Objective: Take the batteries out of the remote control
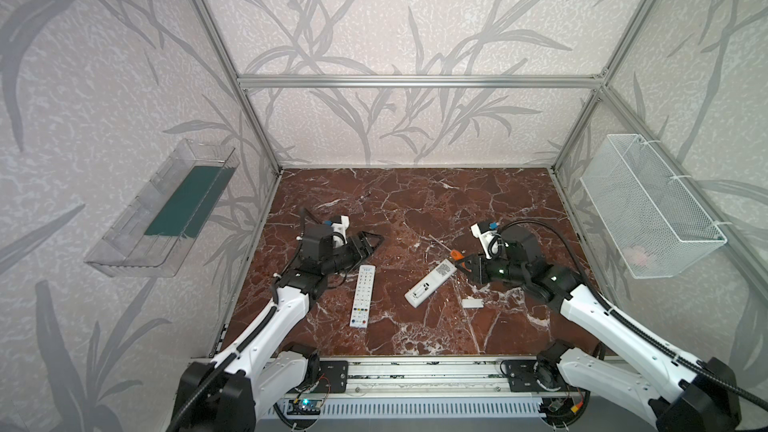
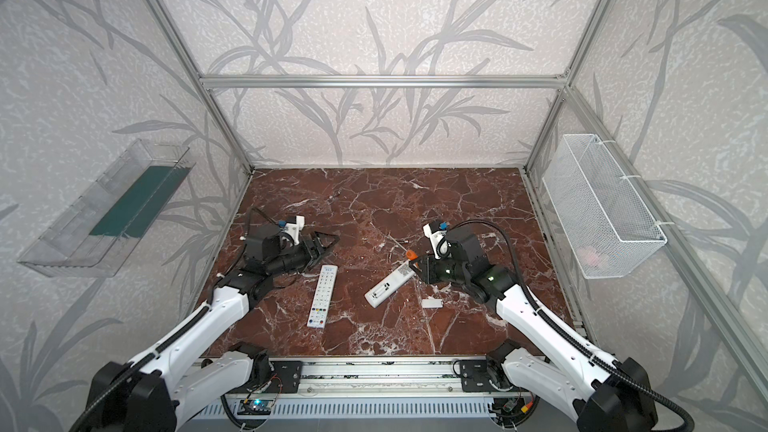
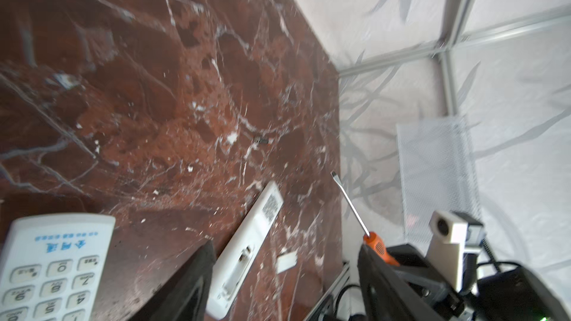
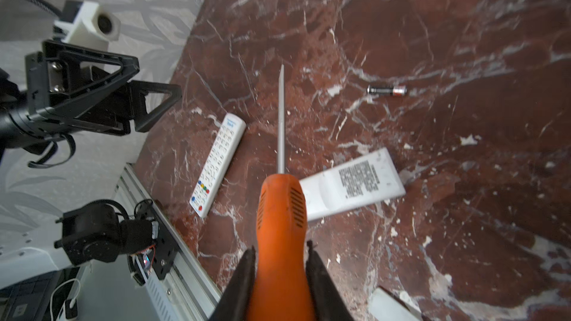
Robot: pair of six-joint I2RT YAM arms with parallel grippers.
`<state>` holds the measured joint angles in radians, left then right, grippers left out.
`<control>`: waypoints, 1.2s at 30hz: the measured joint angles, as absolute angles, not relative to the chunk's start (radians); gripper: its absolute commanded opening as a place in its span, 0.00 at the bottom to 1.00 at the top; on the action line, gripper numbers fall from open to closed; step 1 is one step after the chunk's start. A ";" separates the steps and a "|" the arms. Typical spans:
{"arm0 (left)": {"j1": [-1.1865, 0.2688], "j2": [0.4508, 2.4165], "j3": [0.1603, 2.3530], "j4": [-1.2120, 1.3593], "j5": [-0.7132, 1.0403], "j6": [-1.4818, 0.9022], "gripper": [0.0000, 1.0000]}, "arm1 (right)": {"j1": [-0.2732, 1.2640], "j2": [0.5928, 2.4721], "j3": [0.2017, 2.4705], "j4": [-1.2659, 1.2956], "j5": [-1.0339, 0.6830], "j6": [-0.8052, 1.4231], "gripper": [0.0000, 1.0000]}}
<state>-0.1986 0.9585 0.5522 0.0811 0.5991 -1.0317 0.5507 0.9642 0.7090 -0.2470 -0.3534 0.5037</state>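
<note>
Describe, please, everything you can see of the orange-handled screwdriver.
The screwdriver has an orange, plastic-looking handle with rows of small slots and a slim, silvery metal shaft ending in a flat blade. The right gripper is shut on the handle's rear part, clamping it from both sides. The shaft points straight away from the gripper, out over the marble table. In a top view the handle sits by the labelled end of the face-down remote; the tip seems to touch nothing.

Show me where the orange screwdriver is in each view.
In a top view: screwdriver right of centre, in the right gripper.
In a top view: screwdriver likewise.
Left wrist: past the face-down remote.
Right wrist: between the fingers.
Landmark: that remote, near it everywhere.
</note>
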 measured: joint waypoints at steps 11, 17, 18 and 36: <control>-0.175 0.927 0.555 0.232 0.588 -1.252 0.78 | 0.598 1.055 0.737 -0.044 -0.303 0.546 0.00; -0.310 0.961 0.555 0.286 0.539 -1.272 0.78 | 0.674 1.164 0.809 0.003 -0.288 0.550 0.00; -0.330 0.972 0.555 0.293 0.531 -1.272 0.78 | 0.686 1.180 0.823 0.008 -0.287 0.550 0.00; -0.450 1.185 0.657 0.466 0.445 -1.297 0.49 | 0.804 1.286 0.898 0.064 -0.286 0.555 0.00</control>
